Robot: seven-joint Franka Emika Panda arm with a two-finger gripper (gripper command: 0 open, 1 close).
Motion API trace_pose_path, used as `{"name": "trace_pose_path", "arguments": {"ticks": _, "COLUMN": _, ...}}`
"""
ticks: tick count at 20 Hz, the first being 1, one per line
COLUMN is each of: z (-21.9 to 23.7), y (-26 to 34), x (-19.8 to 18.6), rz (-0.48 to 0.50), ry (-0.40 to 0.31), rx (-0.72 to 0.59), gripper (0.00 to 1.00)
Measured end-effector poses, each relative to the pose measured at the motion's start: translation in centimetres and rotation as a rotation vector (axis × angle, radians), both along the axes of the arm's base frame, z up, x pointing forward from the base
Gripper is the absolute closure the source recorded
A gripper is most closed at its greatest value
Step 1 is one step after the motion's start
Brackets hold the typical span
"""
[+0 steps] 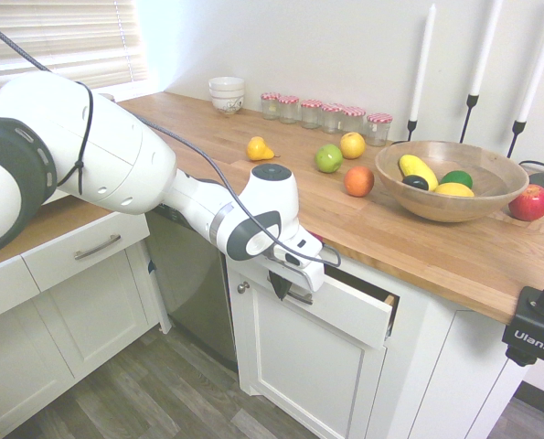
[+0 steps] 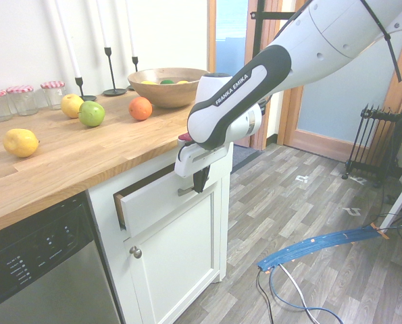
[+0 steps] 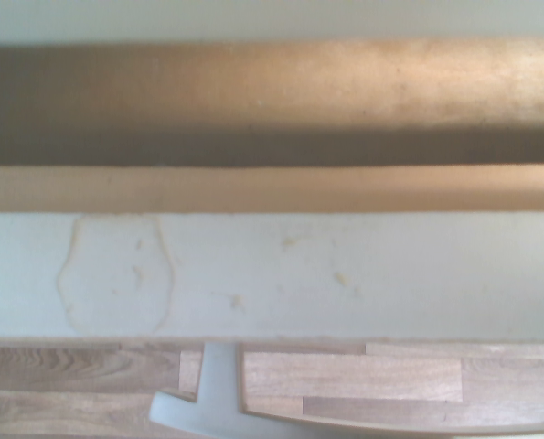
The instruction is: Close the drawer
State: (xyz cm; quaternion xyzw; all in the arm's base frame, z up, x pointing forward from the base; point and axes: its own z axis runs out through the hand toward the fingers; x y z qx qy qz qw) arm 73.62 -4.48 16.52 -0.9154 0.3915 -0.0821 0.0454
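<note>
While pointing steeply down with fingers clenched on nothing, black two-finger gripper (image 1: 278, 285) against slim silver bar handle (image 2: 185, 191) of wide white-fronted plywood drawer (image 1: 345, 311), slightly open beneath butcher-block wooden countertop (image 1: 409, 242).

You see the drawer (image 1: 345, 313) (image 2: 157, 199) (image 3: 345, 274) under the wooden worktop, pulled out only a little, level and nearly shut. It has a flat white front, a slim silver bar handle (image 3: 217, 412), and light wooden sides showing in the narrow gap.
</note>
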Motion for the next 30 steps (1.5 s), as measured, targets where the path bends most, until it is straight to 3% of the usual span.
{"name": "trace_pose_path", "arguments": {"ticks": 24, "z": -1.0, "y": -0.9, "x": 0.6, "rz": -0.012, "ry": -0.024, "rx": -0.018, "gripper": 1.00}}
{"name": "trace_pose_path", "arguments": {"ticks": 30, "z": -2.7, "y": -0.9, "x": -0.9, "rz": -0.015, "ry": 0.071, "rx": -0.002, "gripper": 1.00}}
